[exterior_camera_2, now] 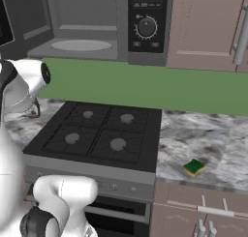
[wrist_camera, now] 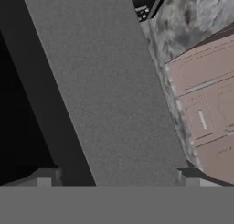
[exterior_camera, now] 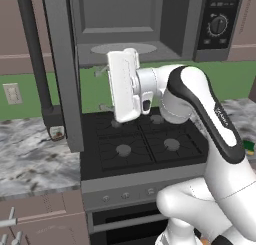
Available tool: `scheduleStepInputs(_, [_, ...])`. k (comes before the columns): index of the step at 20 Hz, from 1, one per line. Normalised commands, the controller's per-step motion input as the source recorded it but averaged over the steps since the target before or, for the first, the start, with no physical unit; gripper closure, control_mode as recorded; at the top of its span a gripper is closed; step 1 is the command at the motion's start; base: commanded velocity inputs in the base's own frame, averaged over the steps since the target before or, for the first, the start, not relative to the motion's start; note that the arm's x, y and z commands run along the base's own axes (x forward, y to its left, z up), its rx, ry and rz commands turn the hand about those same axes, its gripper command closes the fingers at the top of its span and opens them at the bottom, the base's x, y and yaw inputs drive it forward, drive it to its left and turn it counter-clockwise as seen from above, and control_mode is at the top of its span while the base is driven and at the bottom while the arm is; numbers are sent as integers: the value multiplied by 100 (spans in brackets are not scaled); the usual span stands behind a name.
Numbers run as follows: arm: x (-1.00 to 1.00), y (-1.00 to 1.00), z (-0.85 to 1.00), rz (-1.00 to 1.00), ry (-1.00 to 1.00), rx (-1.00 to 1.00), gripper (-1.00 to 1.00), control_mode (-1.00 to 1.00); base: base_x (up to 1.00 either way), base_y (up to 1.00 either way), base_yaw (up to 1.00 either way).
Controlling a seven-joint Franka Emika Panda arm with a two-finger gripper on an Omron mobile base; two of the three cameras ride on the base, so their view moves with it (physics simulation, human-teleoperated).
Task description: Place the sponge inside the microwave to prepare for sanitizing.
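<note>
The pincer [wrist_camera: 116, 177] stands released, tips either side of the microwave [exterior_camera: 125, 19] door's edge [wrist_camera: 105, 90]. The sponge [exterior_camera_2: 194, 167] lies well apart on the worktop [exterior_camera_2: 213, 139].

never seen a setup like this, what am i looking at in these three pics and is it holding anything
It is a white robot arm on a rolling base in a simulated kitchen. Two pictures come from cameras behind the arm, left and right; the third looks along its hand. The microwave above the stove stands open, and the hand's open fingers sit at the edge of the swung-out door, holding nothing. The sponge lies on the counter right of the stove.
</note>
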Motion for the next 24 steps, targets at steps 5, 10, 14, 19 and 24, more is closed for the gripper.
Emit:
scheduleStepInputs(5, [40,-100,-5,1,-17,-6,-100,-100,0,0,0])
scheduleStepInputs(10, [4,-81,-51,0,-31,-17,-100,-100,0,0,0])
scheduleStepInputs(14, [0,-94,-59,4,-26,-42,-100,-100,0,0,0])
scheduleStepInputs(19, [-1,-96,-53,9,-30,-55,-100,-100,0,0,0])
scheduleStepInputs(24, [0,-92,-55,0,-5,-74,-100,-100,0,0,0])
